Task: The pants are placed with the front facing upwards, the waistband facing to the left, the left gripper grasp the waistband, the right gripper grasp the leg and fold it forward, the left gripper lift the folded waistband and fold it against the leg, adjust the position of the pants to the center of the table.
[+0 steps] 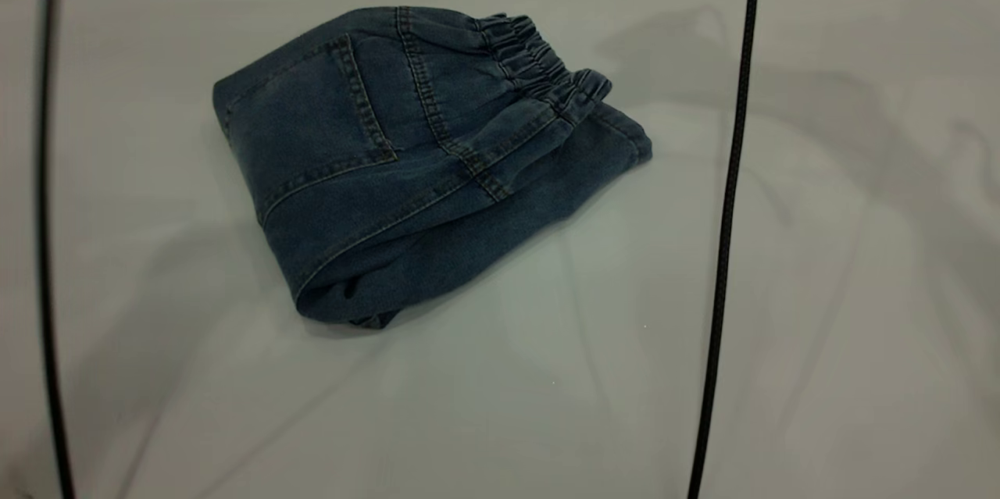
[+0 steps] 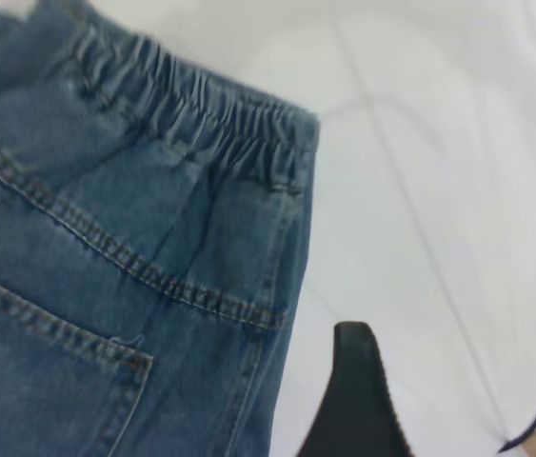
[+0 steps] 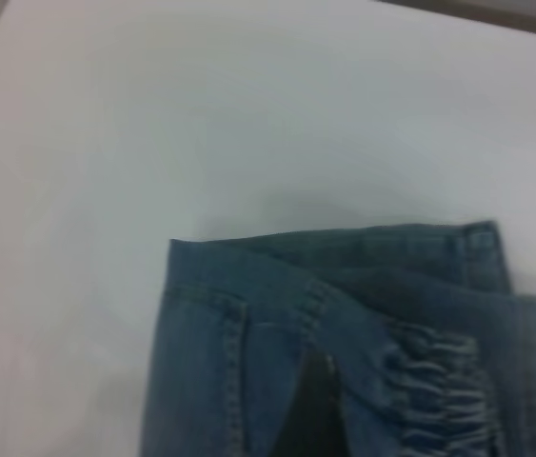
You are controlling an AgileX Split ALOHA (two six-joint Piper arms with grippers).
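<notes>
The small blue denim pants (image 1: 406, 163) lay fully folded on the large white matte table (image 1: 820, 327), gathered elastic waistband (image 1: 539, 65) uppermost. Only centring apparently remained. The left gripper (image 2: 358, 400) and right gripper (image 3: 313, 409) each showed one dark finger; their opening could not be determined.

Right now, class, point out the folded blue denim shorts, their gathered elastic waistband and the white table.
folded blue denim shorts (image 1: 367, 171), exterior view, back pocket panel.
gathered elastic waistband (image 1: 531, 62), exterior view, middle of the ruffles.
white table (image 1: 547, 405), exterior view, bare surface near the shorts.
</notes>
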